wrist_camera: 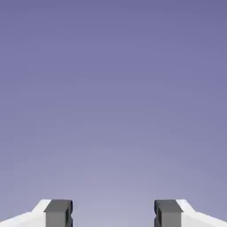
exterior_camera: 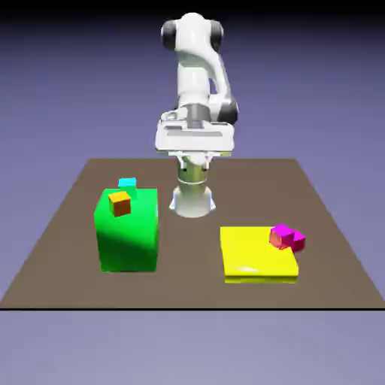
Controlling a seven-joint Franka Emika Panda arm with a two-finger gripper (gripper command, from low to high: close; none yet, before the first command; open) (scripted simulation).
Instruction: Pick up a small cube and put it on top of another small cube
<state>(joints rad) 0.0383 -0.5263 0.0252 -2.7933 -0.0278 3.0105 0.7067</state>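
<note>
Gripper [wrist_camera: 113,215] wide and empty, you see only backdrop between its fingers because the hand is raised well above the tabletop [exterior_camera: 195,233], while your magenta cube [exterior_camera: 298,241] sits beside the red cube [exterior_camera: 281,236] by the yellow slab [exterior_camera: 252,256].

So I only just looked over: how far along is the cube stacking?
Nothing looks done yet. The magenta cube sits beside the red-sided cube at the yellow slab, not stacked. The gripper is open and empty, facing only backdrop, with the arm raised near its base. Reaching, grasping, lifting and placing are all left.
</note>
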